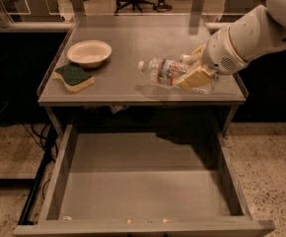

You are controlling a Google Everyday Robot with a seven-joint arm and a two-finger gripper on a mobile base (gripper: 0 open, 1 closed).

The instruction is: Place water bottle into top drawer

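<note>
The water bottle [163, 71] is clear and ribbed, with a white cap and a red, blue and white label. It lies on its side in the air, cap to the left, just above the front right of the grey tabletop [128, 48]. My gripper [192, 68] is shut on the bottle's base end, its tan fingers [195, 78] clamped on either side. The white arm comes in from the upper right. The top drawer [138, 181] is pulled wide open below the table, its flat grey bottom bare.
A cream bowl [89, 52] and a green and yellow sponge [74, 77] sit on the tabletop's left side. A crushed silver can [208, 87] lies mostly hidden behind my gripper. Cables [42, 137] hang left of the drawer. Office chairs stand far behind.
</note>
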